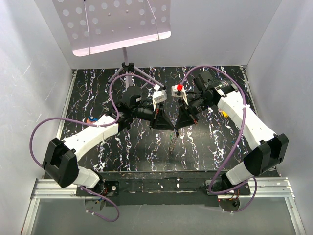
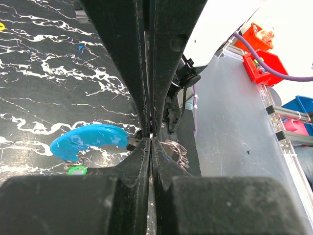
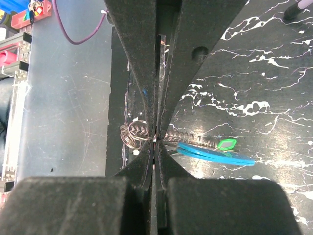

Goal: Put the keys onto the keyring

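Observation:
The keyring hangs between my two grippers above the middle of the mat. Its bright blue curved band [image 2: 88, 139] shows left of my left fingertips, and edge-on in the right wrist view [image 3: 215, 152]. A coiled metal wire [image 3: 190, 136] runs from beside the band behind my right fingertips [image 3: 155, 139], which are shut. Thin wire rings [image 3: 131, 133] stick out on the other side and also show in the left wrist view [image 2: 177, 149]. My left gripper [image 2: 150, 136] is shut on the keyring where the band ends. A thin grey piece [image 1: 172, 142] dangles below both grippers. I cannot make out any keys.
A small green tag [image 3: 226, 144] hangs by the blue band. A stand with a perforated white plate [image 1: 128, 66] is at the back. A small blue object [image 1: 91, 119] lies by the left arm and a yellow one [image 1: 224, 113] by the right arm. White walls enclose the mat.

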### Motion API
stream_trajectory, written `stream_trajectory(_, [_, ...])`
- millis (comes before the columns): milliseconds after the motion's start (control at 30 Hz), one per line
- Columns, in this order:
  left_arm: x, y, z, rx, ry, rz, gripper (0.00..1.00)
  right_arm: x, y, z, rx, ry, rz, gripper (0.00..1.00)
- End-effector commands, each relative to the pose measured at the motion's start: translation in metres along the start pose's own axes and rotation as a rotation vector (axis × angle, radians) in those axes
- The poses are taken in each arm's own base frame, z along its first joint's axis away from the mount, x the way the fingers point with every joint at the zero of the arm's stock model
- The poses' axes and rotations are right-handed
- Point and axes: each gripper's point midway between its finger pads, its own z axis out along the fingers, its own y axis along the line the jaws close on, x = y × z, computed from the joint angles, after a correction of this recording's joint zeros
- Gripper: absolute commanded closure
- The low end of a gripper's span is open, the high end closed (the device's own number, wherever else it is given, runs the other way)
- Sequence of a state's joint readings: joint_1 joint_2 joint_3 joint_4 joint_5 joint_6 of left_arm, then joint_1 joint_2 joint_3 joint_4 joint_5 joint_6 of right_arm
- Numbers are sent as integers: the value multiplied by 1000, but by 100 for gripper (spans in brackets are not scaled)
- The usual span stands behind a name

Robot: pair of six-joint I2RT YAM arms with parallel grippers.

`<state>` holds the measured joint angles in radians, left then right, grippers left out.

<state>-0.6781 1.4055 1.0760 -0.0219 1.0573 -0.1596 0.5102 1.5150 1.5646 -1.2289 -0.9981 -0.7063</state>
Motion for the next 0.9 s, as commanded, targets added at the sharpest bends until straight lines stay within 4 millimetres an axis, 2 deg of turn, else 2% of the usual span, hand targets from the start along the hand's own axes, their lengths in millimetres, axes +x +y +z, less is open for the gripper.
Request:
stream_trajectory(0, [-14,-9,-6,-1,-24,69,100,-28,6,-9,-4,-76,-34,94])
stream_trajectory(67, [-24,-7,-13,-21,-72,86,100,-33,5,-14,13,-89,-24,75])
stream_trajectory(167, [-39,-10,-33,-53,-181,109,100,-45,9,-27,28,-125,-44,56])
stream_trajectory(333, [-73,-18,-68,-121,-419,184,100,-67,31,-45,2,-206,-134,51])
stream_trajectory(500, [-112,-46,-101,-130,-734,308,100,-85,56,-48,-103,-330,-215,47])
stream_trajectory(633, [-136,-65,-122,-86,-940,350,100,-106,47,-54,-23,-379,-237,47])
stream_trajectory(700, [-144,-69,-130,-64,-1013,349,100,-120,44,-60,37,-415,-273,46])
stream_trajectory(767, [-151,-68,-132,-63,-1031,340,100,-133,42,-65,74,-466,-262,46])
stream_trajectory(867, [-160,-78,-133,-34,-1032,366,100,-157,43,-76,119,-566,-275,44])
